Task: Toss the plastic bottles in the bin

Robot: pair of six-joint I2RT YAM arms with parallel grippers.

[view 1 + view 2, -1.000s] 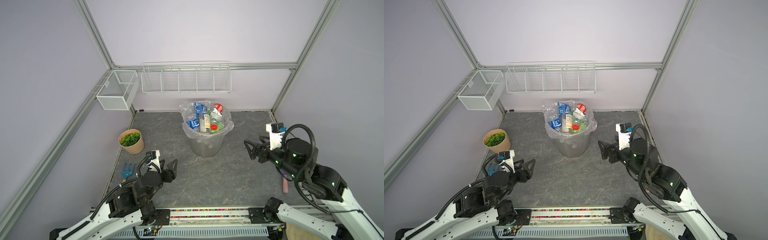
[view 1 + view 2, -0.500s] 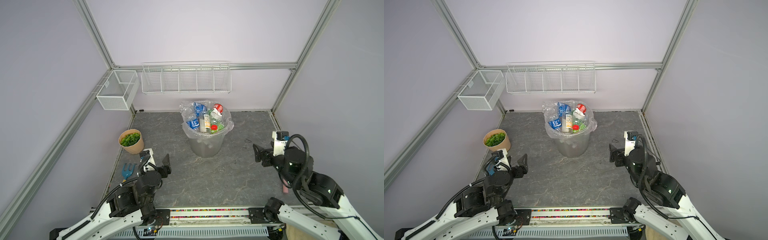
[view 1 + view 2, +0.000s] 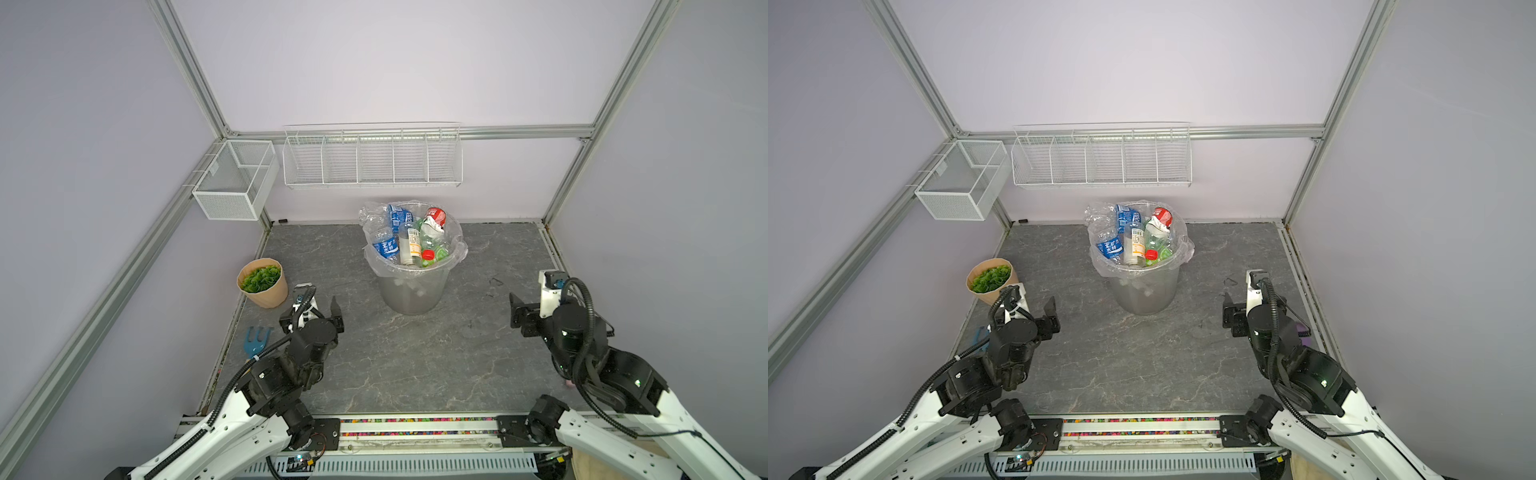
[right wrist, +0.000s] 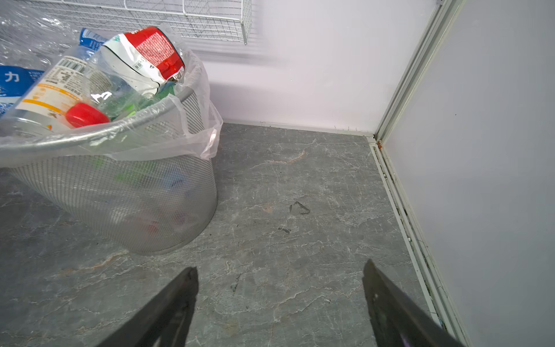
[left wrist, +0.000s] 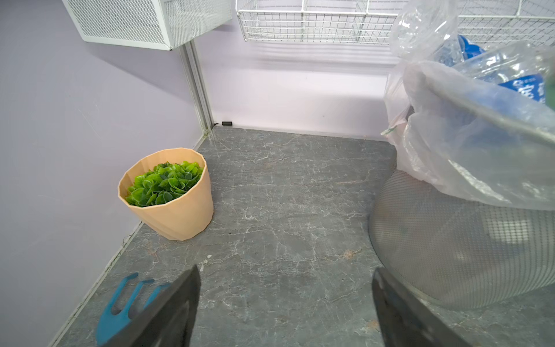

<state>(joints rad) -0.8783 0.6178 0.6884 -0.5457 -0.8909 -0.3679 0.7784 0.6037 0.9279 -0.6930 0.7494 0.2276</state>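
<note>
Wrist views | left gripper [image 5: 285,270] spread, empty | right gripper [image 4: 279,266] spread, empty | plastic bottles [image 4: 60,90] heaped in bin [image 5: 450,240], nearer left gripper

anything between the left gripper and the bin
Only bare grey floor lies between the left gripper and the bin, as the left wrist view shows.

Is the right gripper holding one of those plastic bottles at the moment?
No, the right gripper is open with only bare floor showing in its gap, while the plastic bottles lie in the bin.
</note>
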